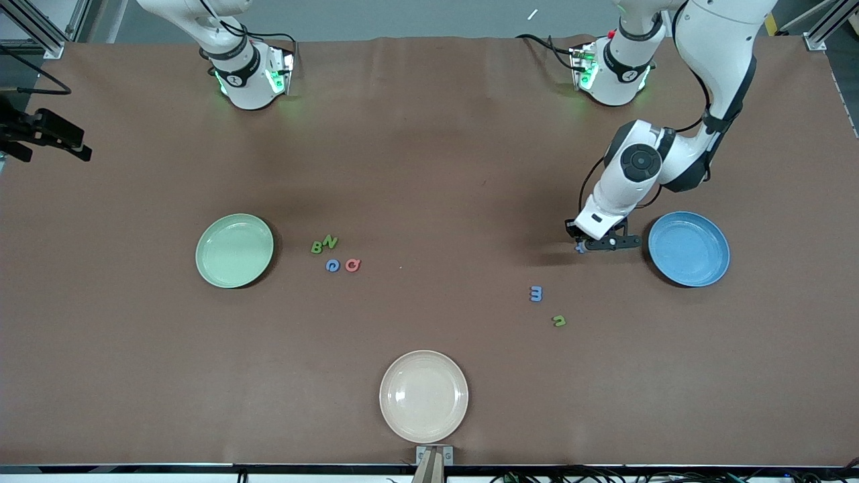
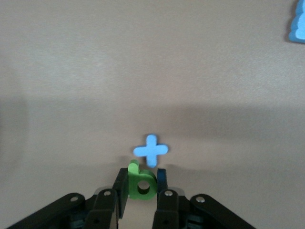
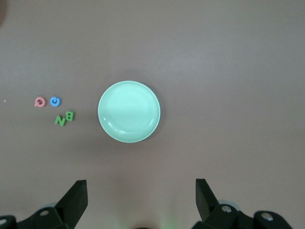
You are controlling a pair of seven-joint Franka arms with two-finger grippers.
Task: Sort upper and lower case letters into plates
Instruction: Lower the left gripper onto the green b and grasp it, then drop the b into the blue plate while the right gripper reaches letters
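Left pincer (image 2: 142,188) clamps flat foam green b (image 2: 141,182) | right pincer (image 3: 141,200) wide, empty

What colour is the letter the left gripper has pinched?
Green: the left gripper is shut on the green b, clearest in the left wrist view.
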